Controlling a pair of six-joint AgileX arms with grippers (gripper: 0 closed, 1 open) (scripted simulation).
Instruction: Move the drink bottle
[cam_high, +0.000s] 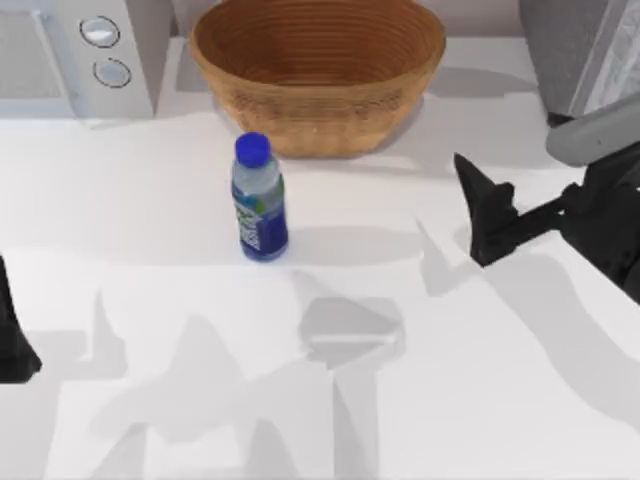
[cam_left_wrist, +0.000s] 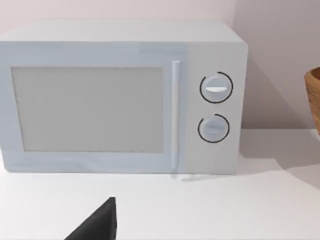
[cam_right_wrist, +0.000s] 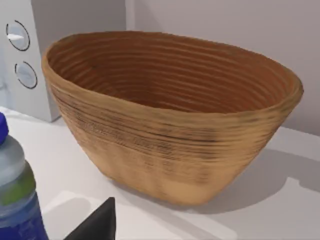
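Near the middle of the white table (cam_high: 150, 300), just in front of a woven brown basket (cam_high: 318, 75), stands the small clear plastic drink bottle with a blue cap and blue-green label (cam_high: 259, 200), upright and untouched. My right gripper (cam_high: 480, 215) hangs well to its right, angled toward it as if lining up an approach; I cannot tell how its fingers stand. My left gripper (cam_high: 15, 345) sits parked at the table's left edge, facing a white microwave (cam_left_wrist: 125, 95), fingers likewise unreadable
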